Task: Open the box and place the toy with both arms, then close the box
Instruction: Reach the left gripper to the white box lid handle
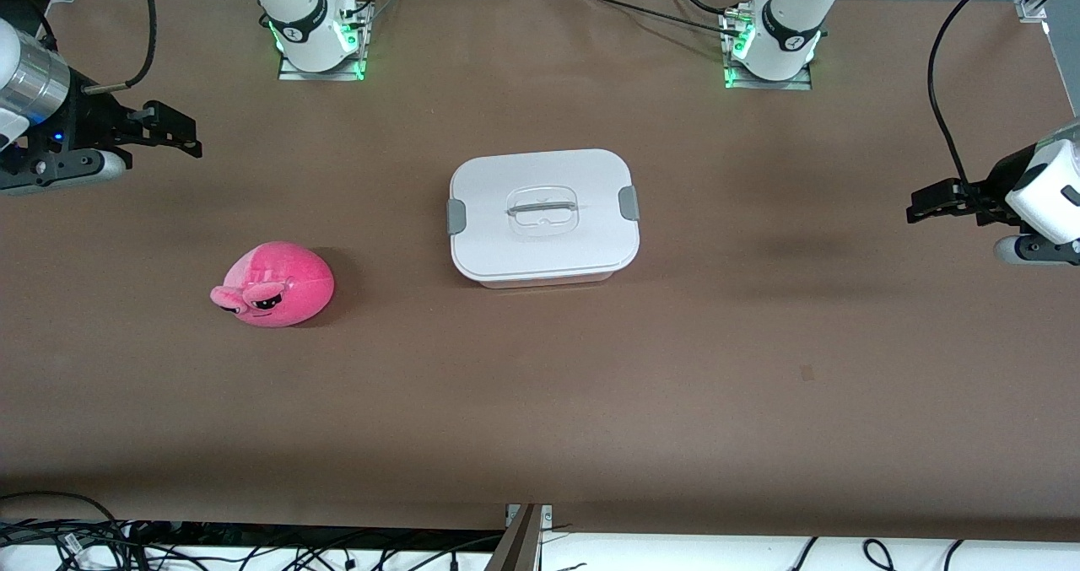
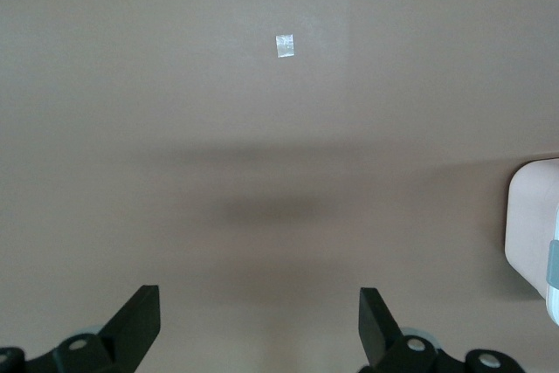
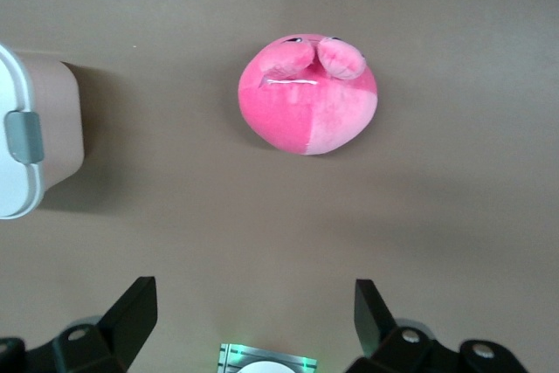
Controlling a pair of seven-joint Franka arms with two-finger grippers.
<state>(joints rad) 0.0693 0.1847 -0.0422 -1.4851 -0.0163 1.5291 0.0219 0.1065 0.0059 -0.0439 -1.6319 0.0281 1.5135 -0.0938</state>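
The box (image 1: 544,217) sits mid-table, its white lid shut with grey side clips and a clear recessed handle. Part of it shows in the right wrist view (image 3: 35,141) and the left wrist view (image 2: 534,229). The pink plush toy (image 1: 274,285) lies on the table toward the right arm's end, nearer the front camera than the box; it also shows in the right wrist view (image 3: 307,93). My right gripper (image 1: 177,137) hangs open and empty above the table at the right arm's end. My left gripper (image 1: 928,208) hangs open and empty above the left arm's end.
The brown table (image 1: 540,385) carries a small tape mark (image 1: 807,373), which also shows in the left wrist view (image 2: 285,45). The arm bases (image 1: 316,35) (image 1: 776,44) stand along the table's back edge. Cables lie past the front edge.
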